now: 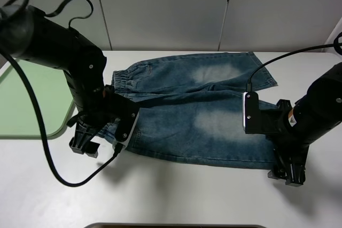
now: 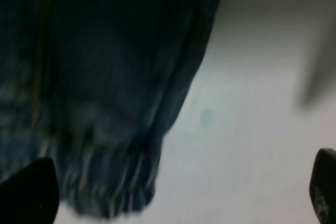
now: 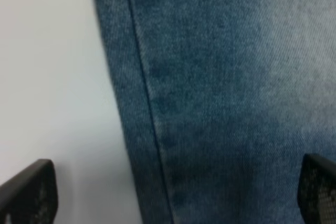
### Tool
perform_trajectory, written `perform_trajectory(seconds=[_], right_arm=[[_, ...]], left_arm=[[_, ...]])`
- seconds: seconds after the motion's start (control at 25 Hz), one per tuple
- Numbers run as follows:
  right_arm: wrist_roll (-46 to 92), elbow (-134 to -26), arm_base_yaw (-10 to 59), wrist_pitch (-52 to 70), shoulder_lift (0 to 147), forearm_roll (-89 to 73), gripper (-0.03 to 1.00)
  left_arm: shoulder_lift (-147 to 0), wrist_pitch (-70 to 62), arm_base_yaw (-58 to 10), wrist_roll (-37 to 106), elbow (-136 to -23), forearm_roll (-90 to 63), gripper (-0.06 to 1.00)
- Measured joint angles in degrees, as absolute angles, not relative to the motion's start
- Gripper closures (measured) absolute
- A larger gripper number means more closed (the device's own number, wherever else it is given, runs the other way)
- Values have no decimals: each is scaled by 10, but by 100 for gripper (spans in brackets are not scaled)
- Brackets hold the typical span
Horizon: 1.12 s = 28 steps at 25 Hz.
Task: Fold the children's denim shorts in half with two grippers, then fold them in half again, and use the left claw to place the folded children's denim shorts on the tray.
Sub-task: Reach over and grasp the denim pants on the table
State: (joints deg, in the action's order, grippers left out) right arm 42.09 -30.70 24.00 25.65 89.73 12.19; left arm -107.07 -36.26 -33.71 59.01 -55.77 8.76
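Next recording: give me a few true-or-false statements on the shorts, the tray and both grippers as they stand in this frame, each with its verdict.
1. The denim shorts lie spread flat on the table, not yet folded. True.
2. The shorts already rest on the green tray. False: the tray sits apart at the table's left edge, and the shorts lie on the table.
3. The left gripper is at the waistband end of the shorts. True.
4. The right gripper is shut on the hem. False: its jaws stand wide apart at the near corner of the leg end.
5. The legs point toward the tray. False: they point away from it, toward the right arm.
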Motion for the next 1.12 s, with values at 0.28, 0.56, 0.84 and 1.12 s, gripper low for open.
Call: perform_trajectory(seconds=[0.28,0.56,0.84,1.12], right_arm=[[422,-307,240,246,935,121,27],[422,-307,240,223,985,125,27],[422,-313,239,231,999,128,27],[421,-314,195,236,1006,109,27]], left_arm=[[-1126,-335,-354,591,-565,105,0],[-1132,-307,-354,591,-566,109,1],[-1132,-306,-354,591,-566,104,2],[-1132,-292,-354,592,-548,106,22]])
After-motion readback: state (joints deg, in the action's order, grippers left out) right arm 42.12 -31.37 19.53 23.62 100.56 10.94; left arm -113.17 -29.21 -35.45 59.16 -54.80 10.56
